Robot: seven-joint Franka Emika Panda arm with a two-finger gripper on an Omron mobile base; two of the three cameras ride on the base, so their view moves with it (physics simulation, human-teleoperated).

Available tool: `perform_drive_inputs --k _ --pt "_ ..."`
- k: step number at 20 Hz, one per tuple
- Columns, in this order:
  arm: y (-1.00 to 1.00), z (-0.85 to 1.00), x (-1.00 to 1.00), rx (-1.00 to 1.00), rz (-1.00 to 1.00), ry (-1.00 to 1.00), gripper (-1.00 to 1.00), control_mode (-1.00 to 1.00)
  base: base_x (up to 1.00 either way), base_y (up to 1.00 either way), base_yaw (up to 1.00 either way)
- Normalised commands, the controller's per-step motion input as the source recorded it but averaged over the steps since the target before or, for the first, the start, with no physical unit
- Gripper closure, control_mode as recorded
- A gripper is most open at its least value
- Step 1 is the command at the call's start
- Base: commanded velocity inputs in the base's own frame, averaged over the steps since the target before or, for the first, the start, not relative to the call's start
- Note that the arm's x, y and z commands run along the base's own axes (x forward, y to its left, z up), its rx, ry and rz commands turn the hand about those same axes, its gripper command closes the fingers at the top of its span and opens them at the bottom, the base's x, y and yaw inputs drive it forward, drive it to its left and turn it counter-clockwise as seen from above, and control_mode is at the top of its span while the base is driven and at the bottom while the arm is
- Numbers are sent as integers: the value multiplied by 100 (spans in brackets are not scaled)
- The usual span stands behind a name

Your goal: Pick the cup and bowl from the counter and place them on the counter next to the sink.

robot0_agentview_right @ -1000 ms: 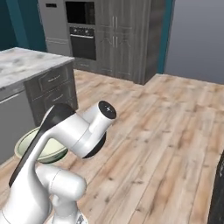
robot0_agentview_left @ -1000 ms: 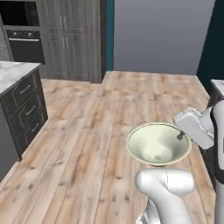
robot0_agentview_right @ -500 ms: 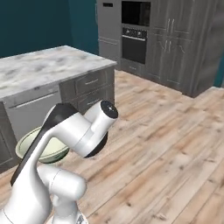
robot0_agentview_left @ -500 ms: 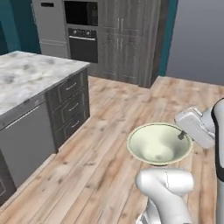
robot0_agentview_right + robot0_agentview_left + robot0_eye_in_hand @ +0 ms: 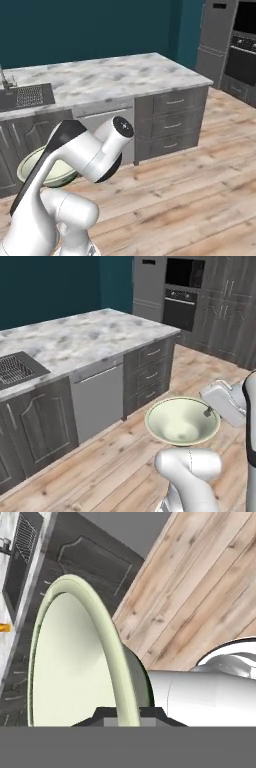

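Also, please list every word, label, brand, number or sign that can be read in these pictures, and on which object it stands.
None can be read: the bowl, the counter, the sink and the cabinets bear no lettering. The oven has a dark panel, too blurred to show any text.

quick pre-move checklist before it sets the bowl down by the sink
1. End effector shut on the bowl rim: ok, the rim runs between the fingertips in the hand view.
2. Bowl carried above the wood floor, touching no cabinet: ok.
3. Bowl upright and empty: ok in the left base view.
4. Sink in sight: ok, its basin is recessed at the left end of the counter.
5. Bare counter beside the sink for the bowl: ok, marble to its right looks free.
6. Cup located: cannot tell.
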Motion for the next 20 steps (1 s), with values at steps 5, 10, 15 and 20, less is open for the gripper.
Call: perform_drive_inputs --k 5,10,15,20 --pt "0 0 0 0 0 0 100 100 94 1 52" --pt "0 0 0 0 0 0 100 100 100 0 37" --pt "0 0 0 0 0 0 100 100 100 -3 28" --pt "0 0 0 0 0 0 100 100 95 -41 18"
